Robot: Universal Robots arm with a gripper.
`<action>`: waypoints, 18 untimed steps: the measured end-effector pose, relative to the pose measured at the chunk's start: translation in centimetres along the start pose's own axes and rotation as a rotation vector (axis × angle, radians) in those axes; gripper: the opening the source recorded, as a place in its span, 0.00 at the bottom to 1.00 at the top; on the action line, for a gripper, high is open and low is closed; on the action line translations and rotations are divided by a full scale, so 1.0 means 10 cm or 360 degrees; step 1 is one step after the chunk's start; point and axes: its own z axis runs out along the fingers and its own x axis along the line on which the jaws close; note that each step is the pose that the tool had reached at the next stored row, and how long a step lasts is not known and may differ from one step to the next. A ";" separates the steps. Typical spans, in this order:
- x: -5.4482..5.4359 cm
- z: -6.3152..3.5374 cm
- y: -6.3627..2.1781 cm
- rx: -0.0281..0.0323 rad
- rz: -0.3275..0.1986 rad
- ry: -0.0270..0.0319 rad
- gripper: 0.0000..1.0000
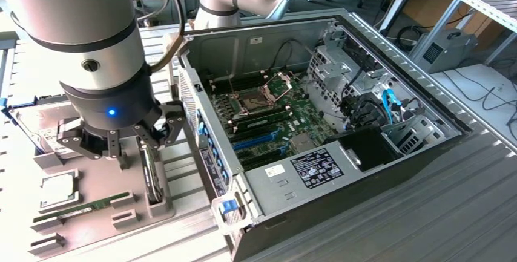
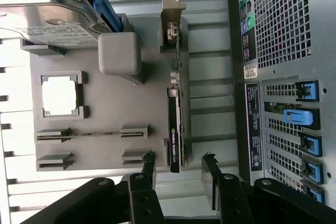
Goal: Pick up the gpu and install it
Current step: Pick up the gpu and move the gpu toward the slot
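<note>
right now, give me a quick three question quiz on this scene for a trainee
1. True or false: the black claw is shut on the thin flat black gpu card.
2. Where does the gpu card stand? A) in the open computer case B) edge-on in the grey holder tray C) on the silver hard drive
3. Name the thing nearest the claw.
Key: 1 false, it is open; 2 B; 3 the gpu card.

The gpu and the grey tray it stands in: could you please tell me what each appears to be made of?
The gpu: likely a matte black plastic shroud, dull with printed lettering; its end bracket looks like bare metal, pale and thin-edged. The grey tray: probably plastic, uniformly matte grey with blocky moulded holders; the look leaves it open.
</note>
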 end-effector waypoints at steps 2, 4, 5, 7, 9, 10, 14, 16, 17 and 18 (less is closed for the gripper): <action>0.00 0.007 -0.001 0.00001 0.0000 0.00000 0.48; 0.00 0.014 -0.001 0.00000 0.0000 0.00000 0.48; 0.00 0.018 -0.001 0.00001 0.0000 0.00001 0.48; 0.00 0.032 -0.001 0.00000 0.0000 0.00000 0.48; 0.00 0.084 -0.003 0.00000 0.0000 0.00000 0.48; 0.00 0.119 -0.005 0.00000 0.0000 0.00000 0.48; 0.00 0.176 -0.007 0.00000 0.0000 0.00000 0.48; 0.01 0.232 -0.009 0.00000 0.0000 -0.00001 0.48; 0.01 0.269 -0.011 0.00000 0.0000 0.00000 0.48; 0.01 0.297 -0.011 0.00000 0.0000 -0.00001 0.48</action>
